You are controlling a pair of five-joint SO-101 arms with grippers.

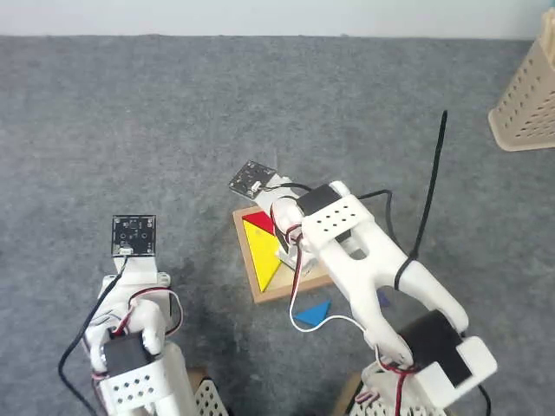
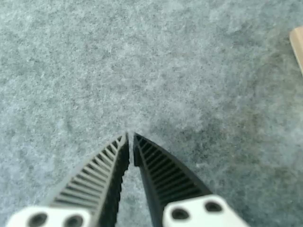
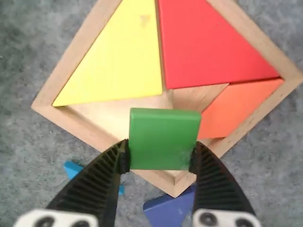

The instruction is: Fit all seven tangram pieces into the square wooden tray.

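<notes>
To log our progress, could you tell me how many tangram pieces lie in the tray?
3: yellow triangle, red triangle beside it, orange piece by a corner. The gripped green square may hide more.

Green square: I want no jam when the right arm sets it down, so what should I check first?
1. Grip: green square clamped in the right gripper: ok.
2. Bare floor in the tray beside the orange piece: ok.
3. Square turned to match that gap: cannot tell.
4. Left gripper shut, over the carpet, apart from the tray: ok.
5. Dark blue piece lies outside the tray: ok.
</notes>
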